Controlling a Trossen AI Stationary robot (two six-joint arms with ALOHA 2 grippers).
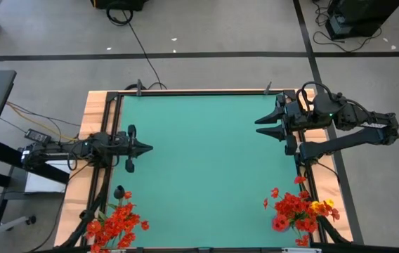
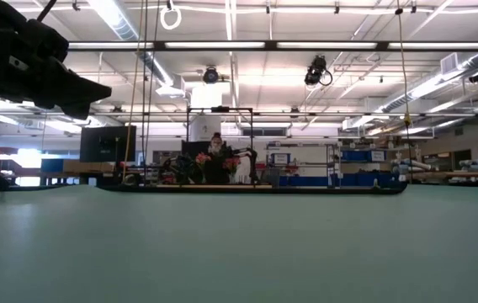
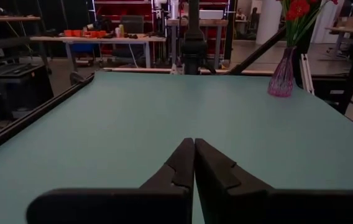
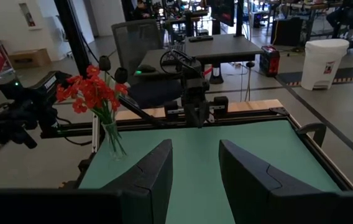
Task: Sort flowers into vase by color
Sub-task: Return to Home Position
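Two bunches of flowers stand with their stems in vases at the table's near corners. The near-left bunch (image 1: 115, 221) is red-orange with a dark head (image 1: 119, 191); the right wrist view shows it (image 4: 92, 93) in a clear vase (image 4: 114, 144). The near-right bunch (image 1: 294, 209) is red with yellow heads (image 1: 320, 206); the left wrist view shows its purple vase (image 3: 282, 78). My left gripper (image 1: 150, 147) (image 3: 194, 146) is shut and hovers over the mat's left side. My right gripper (image 1: 258, 127) (image 4: 195, 152) is open at the far right, holding nothing.
The green mat (image 1: 206, 161) lies bare between the two grippers. A black frame rail (image 1: 199, 91) runs along its far edge and down both sides. In the low view the left arm (image 2: 45, 67) hangs above the mat at upper left.
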